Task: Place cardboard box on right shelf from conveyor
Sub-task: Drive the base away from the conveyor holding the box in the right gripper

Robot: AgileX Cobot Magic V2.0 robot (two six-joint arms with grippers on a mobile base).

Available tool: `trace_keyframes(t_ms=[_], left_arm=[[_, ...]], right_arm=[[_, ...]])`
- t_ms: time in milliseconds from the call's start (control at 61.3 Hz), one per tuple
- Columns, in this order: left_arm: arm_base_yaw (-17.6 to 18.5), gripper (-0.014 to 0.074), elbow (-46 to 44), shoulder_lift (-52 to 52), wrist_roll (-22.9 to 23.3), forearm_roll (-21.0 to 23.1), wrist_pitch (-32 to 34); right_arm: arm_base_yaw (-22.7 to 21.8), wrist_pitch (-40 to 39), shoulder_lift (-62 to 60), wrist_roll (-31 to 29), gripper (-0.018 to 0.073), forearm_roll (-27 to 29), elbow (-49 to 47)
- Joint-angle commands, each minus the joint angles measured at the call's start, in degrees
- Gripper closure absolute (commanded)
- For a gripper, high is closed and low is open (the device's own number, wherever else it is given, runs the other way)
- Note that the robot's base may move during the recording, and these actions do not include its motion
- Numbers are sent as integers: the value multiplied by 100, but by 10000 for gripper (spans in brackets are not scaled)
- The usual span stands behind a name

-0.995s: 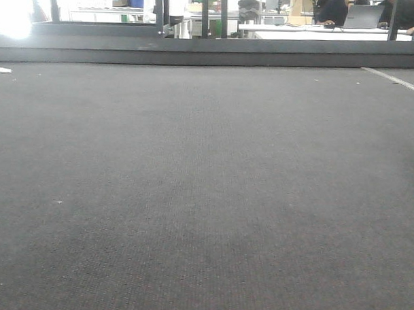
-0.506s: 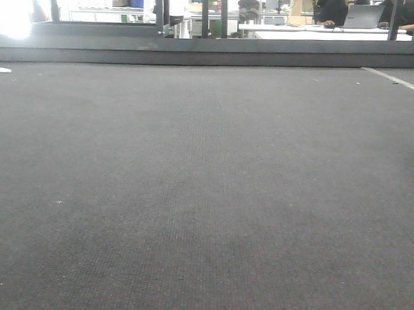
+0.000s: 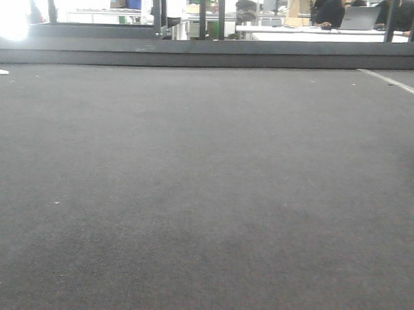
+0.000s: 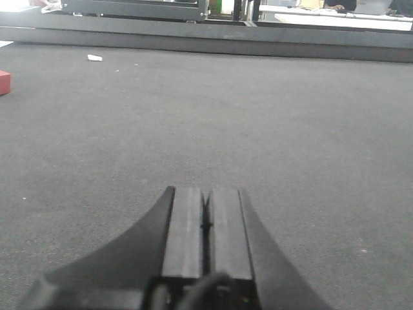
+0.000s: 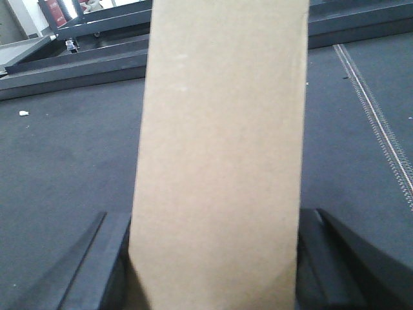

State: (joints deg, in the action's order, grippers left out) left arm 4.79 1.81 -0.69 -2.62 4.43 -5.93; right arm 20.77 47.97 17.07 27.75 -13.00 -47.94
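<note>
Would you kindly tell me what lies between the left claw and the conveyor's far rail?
Only bare conveyor, seen in the left wrist view; a white scrap lies well left.

Conveyor [image 3: 205,196]: broad dark-grey belt w/ fine woven texture, fills most of front view. Dark rail [image 3: 210,56] runs along far edge. On belt: small white scrap [image 3: 2,71] far left, near rail; red block [image 4: 3,82] at left edge of left wrist view, partly cut off; tiny pale speck [image 3: 56,203] nearer, left. Thin white seam line [image 3: 393,80] crosses far right corner diagonally.
</note>
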Motion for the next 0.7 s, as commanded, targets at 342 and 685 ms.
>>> trace_keyframes(t_ms=[342, 685], left_arm=[[31, 713, 57, -82, -1, 34, 503], [31, 713, 57, -82, -1, 34, 503]], right_arm=[[-29, -575, 80, -57, 406, -158, -144], [-29, -575, 80, -57, 406, -158, -144]])
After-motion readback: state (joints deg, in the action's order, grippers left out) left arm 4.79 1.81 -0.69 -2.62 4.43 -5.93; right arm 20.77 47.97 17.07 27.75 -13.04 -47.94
